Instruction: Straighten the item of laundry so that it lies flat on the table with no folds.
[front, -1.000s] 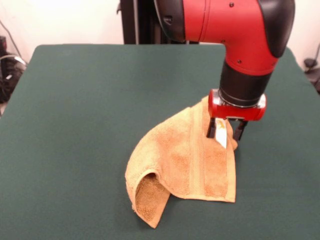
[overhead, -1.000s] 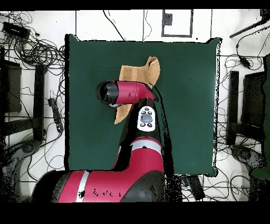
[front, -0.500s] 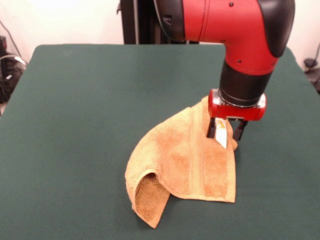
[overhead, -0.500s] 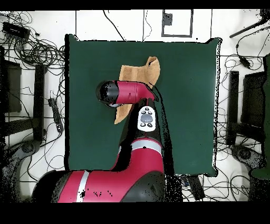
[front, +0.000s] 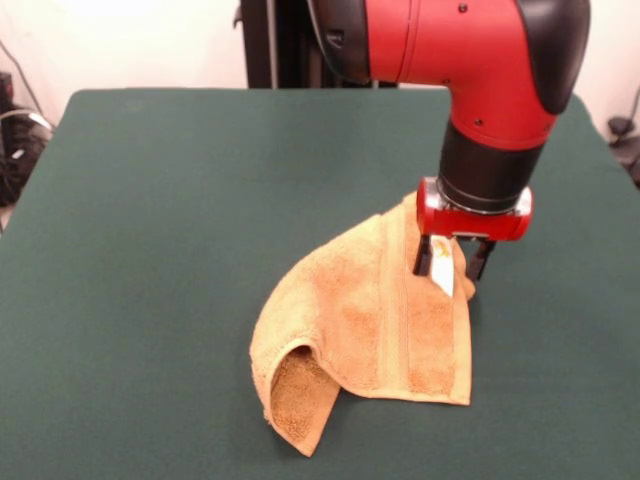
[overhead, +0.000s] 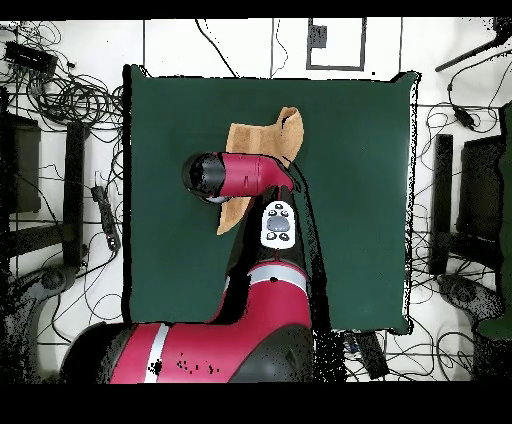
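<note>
Front view shows no change from the frames half a second and a full second ago: arm, towel and table sit exactly as they did. The red and black arm (front: 480, 90) comes down from the top right, and its gripper (front: 452, 262) stands over the far right corner of the orange-tan terry hand towel (front: 375, 320). Two dark fingers (front: 423, 258) show below the red wrist plate, set almost fully apart with the towel's raised corner and its white label (front: 442, 270) between them; they stand open around that corner, lifted a little off the dark green table (front: 180, 220). From the gripper the towel drapes down toward the near left, a woven band running along its length. Its near left edge is curled over into a rolled fold, with the darker underside showing in the opening. The near right corner lies flat on the cloth.

Overhead view likewise matches the earlier frames: the arm (overhead: 245, 175) covers the towel's middle, and towel (overhead: 262, 136) shows on both sides of it, near the table's (overhead: 350, 200) centre.
</note>
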